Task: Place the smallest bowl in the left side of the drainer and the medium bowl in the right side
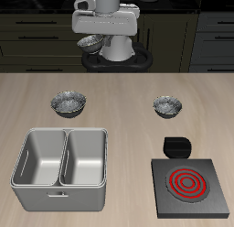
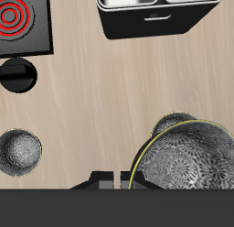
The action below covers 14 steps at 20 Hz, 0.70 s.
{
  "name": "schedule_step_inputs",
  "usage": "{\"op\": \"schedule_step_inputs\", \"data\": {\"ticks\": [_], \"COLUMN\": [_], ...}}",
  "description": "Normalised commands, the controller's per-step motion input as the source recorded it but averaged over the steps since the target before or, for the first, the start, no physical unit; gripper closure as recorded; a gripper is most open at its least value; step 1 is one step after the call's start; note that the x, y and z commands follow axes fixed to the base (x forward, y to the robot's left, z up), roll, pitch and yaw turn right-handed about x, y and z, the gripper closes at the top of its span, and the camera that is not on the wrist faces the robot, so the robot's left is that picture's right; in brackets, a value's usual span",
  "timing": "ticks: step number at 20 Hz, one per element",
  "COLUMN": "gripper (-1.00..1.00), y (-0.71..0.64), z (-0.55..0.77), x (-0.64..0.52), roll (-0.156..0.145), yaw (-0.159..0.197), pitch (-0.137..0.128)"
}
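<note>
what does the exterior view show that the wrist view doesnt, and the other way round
Only the exterior view: the robot arm, the dark cabinets behind it, and both compartments of the drainer in full.
Only the wrist view: a close look into the held bowl and its patterned inside.
Both: the smallest bowl, the medium bowl, the drainer and the stove.

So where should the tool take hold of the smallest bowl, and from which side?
Probably by its rim, coming straight down from above, with one finger inside and one outside the wall. The smallest bowl sits upright with its mouth open upward, so the thin rim is exposed all round. It stands apart from the stove.
</note>
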Motion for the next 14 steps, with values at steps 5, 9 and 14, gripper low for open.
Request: {"op": "schedule_step_inputs", "data": {"ticks": [5,9,14], "gripper": [1.0,1.0,1.0], "y": [-0.08,-0.09,0.0], "z": [0.15,0.14,0.08], "x": [0.33,0.33,0.3], "roll": [-0.008,0.003,-0.021], "yaw": [0.009,0.005,0.025], "pitch": [0.026,0.037,0.006]}}
